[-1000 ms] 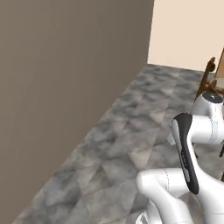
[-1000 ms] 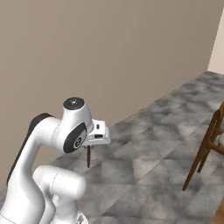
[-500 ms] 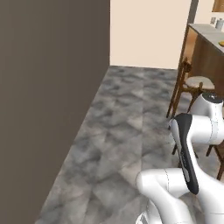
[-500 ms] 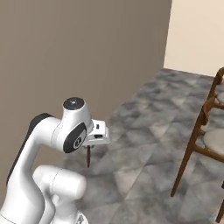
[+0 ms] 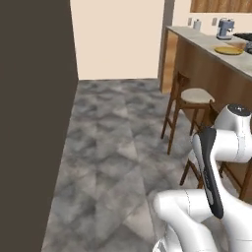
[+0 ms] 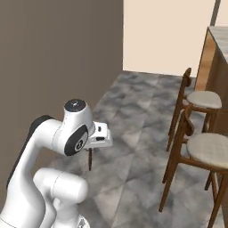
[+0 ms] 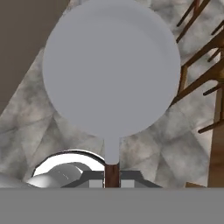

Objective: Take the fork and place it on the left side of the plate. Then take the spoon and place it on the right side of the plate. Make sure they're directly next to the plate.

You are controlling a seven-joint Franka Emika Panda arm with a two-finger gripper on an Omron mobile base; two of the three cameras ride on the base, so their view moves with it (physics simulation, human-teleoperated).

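Item: spoon (image 7: 111, 70), grey bowl with a dark brown wooden handle, filling much of the hand view; the gripper (image 6: 90, 153) is clamping shut on that handle and is holding the spoon out over the grey marbled floor (image 5: 108, 147), the handle hanging down as a thin dark rod in the right base view. Item: plate (image 5: 229, 49), small, flat, yellow, lying on the desk (image 5: 206, 42) at the far right of the left base view, well apart from the gripper (a pale kettle-like appliance (image 5: 225, 28) is standing behind it). Item: two wooden stools (image 6: 196, 116) with pale seats, standing along the desk's wooden front.
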